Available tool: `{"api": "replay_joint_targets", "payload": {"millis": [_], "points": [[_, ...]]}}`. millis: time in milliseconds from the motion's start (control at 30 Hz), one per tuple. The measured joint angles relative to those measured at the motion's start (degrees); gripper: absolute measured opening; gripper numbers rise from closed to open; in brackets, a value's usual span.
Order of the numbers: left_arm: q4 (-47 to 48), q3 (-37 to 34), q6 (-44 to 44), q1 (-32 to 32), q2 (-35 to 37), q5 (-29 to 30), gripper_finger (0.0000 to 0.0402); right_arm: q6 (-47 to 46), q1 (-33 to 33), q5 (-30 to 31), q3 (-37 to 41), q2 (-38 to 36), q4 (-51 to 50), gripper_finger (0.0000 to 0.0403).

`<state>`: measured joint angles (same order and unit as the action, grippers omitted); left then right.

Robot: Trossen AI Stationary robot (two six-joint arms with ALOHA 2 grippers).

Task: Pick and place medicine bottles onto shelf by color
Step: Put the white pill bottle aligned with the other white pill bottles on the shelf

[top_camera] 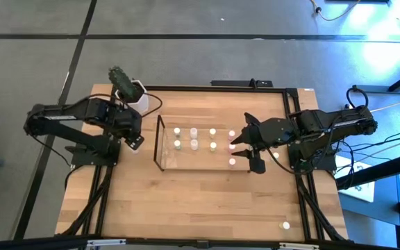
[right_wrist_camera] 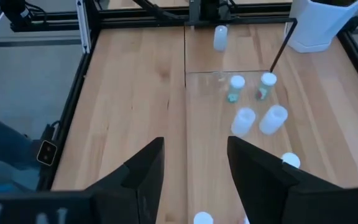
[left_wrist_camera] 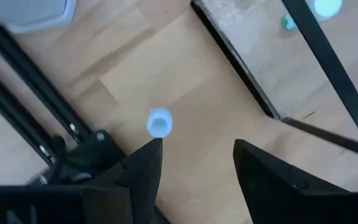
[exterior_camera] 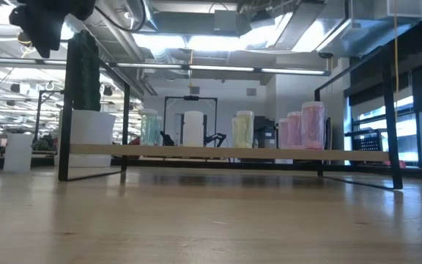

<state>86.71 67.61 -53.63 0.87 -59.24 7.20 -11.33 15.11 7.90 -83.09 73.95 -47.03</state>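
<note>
Wooden table [top_camera: 186,201] fills mid-frame, grey floor around. I see medicine bottles [top_camera: 194,144] on the shelf [top_camera: 160,142] at centre. Left gripper [top_camera: 135,142] and right gripper [top_camera: 253,154], both parted and empty, flank it; lower tabletop bare but one bottle [top_camera: 286,225] lower right.

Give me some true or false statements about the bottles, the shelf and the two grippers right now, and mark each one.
1. Both grippers hold nothing. True: the left gripper and right gripper stand open and empty.
2. Every bottle is on the shelf. False: a stray bottle stands at the table's near right edge, and a loose bottle sits outside the shelf by the left gripper.
3. The plant pot is on the shelf. False: it stands on the table, beyond the shelf's left end.
4. The pink bottles are at the shelf's right end. True.
</note>
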Motion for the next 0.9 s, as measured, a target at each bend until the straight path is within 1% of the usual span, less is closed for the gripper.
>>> {"api": "replay_joint_targets", "payload": {"millis": [133, 200, 300, 467, 567, 667, 733, 900], "points": [[-0.80, 0.00, 6.61, 1.93, 0.00, -2.43, 0.0191, -0.22, 0.00, 0.00, -0.01, 0.00, 0.16, 0.0178], [-0.82, 0.00, 7.66, 3.12, 0.00, -4.36, 0.0191, -0.46, 0.00, 0.00, 0.00, 0.00, 0.19, 0.0178], [-1.35, -0.52, 4.99, 4.84, 0.04, -7.18, 0.0191, -0.48, -0.01, 0.00, 0.00, 0.00, 1.34, 0.0178], [-2.16, -5.08, -2.69, 6.06, 0.02, -7.29, 0.0191, -0.46, 0.00, 0.02, 0.00, 0.02, 3.63, 0.0178], [-2.48, -8.19, -3.56, 6.41, 0.00, -7.23, 0.0191, -0.53, -0.01, 0.02, 0.00, 0.02, 3.73, 0.0178], [-2.90, -10.73, -6.46, 6.63, 0.00, -7.38, 0.0191, -0.48, 0.00, 0.02, 0.00, 0.02, 3.74, 0.0178], [-4.52, -12.47, -8.78, 6.68, 0.00, -8.02, 0.0191, -0.45, -0.01, 0.02, 0.00, 0.02, 3.74, 0.0178], [-9.15, -16.31, -9.30, 6.68, 0.00, -7.58, 0.0191, -0.36, 0.00, 0.02, 0.00, 0.02, 3.72, 0.0178]]}}
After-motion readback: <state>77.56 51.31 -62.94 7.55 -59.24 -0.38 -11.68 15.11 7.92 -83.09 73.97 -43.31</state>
